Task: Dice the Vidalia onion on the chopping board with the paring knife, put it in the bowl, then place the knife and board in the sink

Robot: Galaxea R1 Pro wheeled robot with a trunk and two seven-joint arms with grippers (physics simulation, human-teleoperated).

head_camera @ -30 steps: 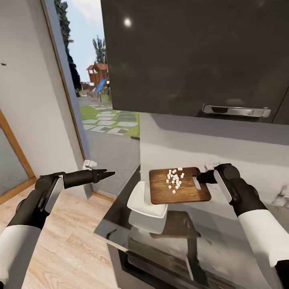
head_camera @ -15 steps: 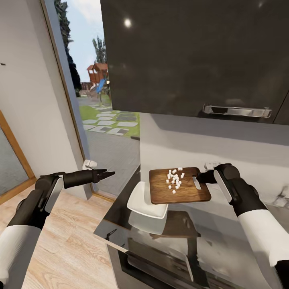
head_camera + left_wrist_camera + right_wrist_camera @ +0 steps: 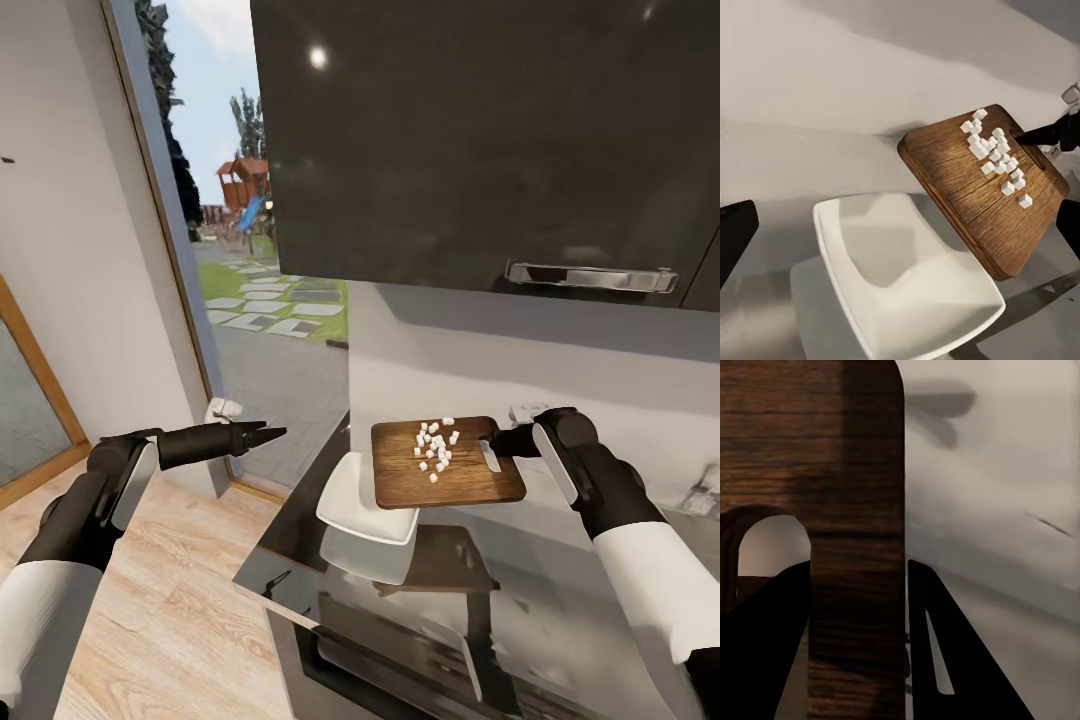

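The onion is already cut: the diced onion (image 3: pixel 436 447) lies as a loose cluster of small white cubes on the chopping board (image 3: pixel 445 463), toward the handle end, so the fetching and dicing look done, while tipping the pieces into the bowl is the step in hand. The right gripper (image 3: pixel 503 441) is clamped on the board's slotted end; in the right wrist view its two dark fingers (image 3: pixel 769 649) sit on either side of the wooden strip beside the handle slot, pressed against it. The board hangs clear of the countertop (image 3: pixel 300 545), roughly level in the head view, its far end reaching out from the fingers to overlap the rim of the bowl (image 3: pixel 358 497), which sits just beyond and below the board's free end. No cubes are visible in the bowl in the left wrist view, so the transfer appears not yet begun; after it, the board and the paring knife still have to go to the sink. The left gripper (image 3: pixel 262 434) is held out well apart from the board, off the counter's edge, fingers spread wide open and empty. Around stand a dark upper cabinet (image 3: pixel 480 140) with a chrome handle close above the board, a pale wall behind, and an open doorway to a garden; the cabinet may limit how high the board can be tilted.
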